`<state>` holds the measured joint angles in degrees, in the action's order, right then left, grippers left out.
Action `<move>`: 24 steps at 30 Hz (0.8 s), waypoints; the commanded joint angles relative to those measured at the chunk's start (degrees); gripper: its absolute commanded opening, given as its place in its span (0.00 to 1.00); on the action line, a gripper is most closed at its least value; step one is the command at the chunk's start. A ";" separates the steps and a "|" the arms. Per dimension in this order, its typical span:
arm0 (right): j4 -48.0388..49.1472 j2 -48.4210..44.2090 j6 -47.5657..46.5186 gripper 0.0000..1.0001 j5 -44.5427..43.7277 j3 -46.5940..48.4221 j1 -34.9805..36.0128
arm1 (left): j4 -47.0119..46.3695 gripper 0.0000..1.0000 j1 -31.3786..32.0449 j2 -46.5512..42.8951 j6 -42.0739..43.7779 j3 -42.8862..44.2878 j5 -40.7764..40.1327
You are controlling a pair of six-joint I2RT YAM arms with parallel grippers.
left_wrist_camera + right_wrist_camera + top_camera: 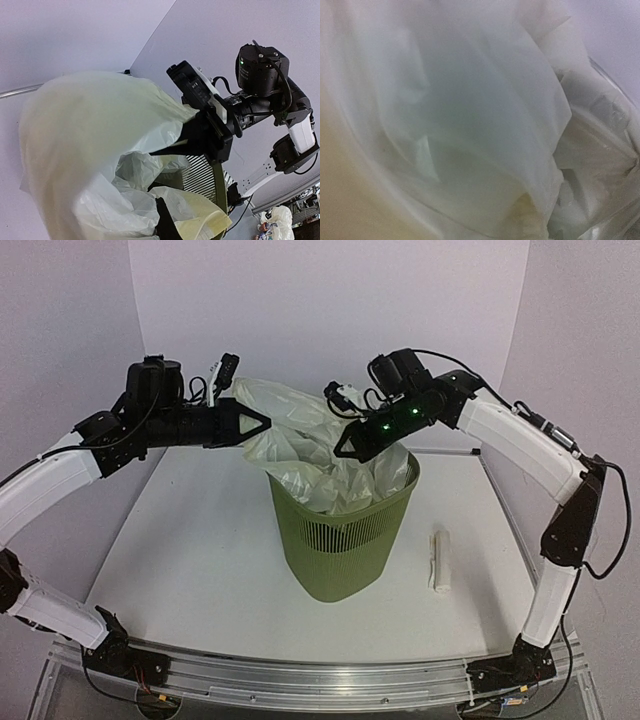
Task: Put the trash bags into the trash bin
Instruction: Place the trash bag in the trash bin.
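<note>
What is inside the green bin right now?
Crumpled folds of the trash bag fill the mouth of the trash bin, and more film billows above the rim. The film hides the bin's floor and how deep the bag reaches.

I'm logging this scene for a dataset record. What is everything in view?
trash bag: count unclear, pale yellowish-white and translucent, bunched in and above the bin's mouth.
trash bin: one, olive-green, middle of the table.
roll: one, white, lying on the table right of the bin.
table: one, white, under everything.
left hand: one, black, closed on the bag's left side.
right hand: one, black, closed on the bag's right side, above the bin.
</note>
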<state>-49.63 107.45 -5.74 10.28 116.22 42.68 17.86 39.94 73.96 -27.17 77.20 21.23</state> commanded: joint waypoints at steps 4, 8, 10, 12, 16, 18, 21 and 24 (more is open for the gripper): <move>-11.78 -5.06 7.25 0.00 15.75 2.94 -0.04 | 0.76 0.00 -0.04 2.64 2.08 6.18 -2.66; -12.62 -7.80 8.47 0.00 13.25 5.38 -0.34 | 3.03 0.00 -0.04 5.51 3.58 9.83 -6.60; -12.78 -8.87 10.71 0.00 10.71 6.75 -1.19 | 4.58 0.00 -0.07 7.43 3.54 12.32 -9.11; -12.85 -9.32 13.21 0.00 10.83 8.01 -2.72 | 7.26 0.00 -0.12 10.10 3.46 15.43 -11.97; -12.69 -7.83 16.97 0.00 24.70 12.57 -5.14 | 7.66 0.00 -0.13 11.34 4.89 17.60 -12.79; -12.56 -6.26 19.22 0.00 32.41 15.65 -5.23 | 6.53 0.00 -0.12 9.98 5.71 17.01 -9.69; -11.54 -5.04 23.77 0.00 39.97 17.57 -5.23 | 4.52 0.00 -0.13 5.98 6.03 14.70 -6.04; -9.37 -4.92 27.81 0.00 45.12 16.46 -5.21 | 3.90 0.00 -0.13 2.04 5.50 12.12 -5.14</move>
<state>-61.12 101.12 14.73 42.03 132.42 37.05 24.12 39.84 83.52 -22.52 91.12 13.25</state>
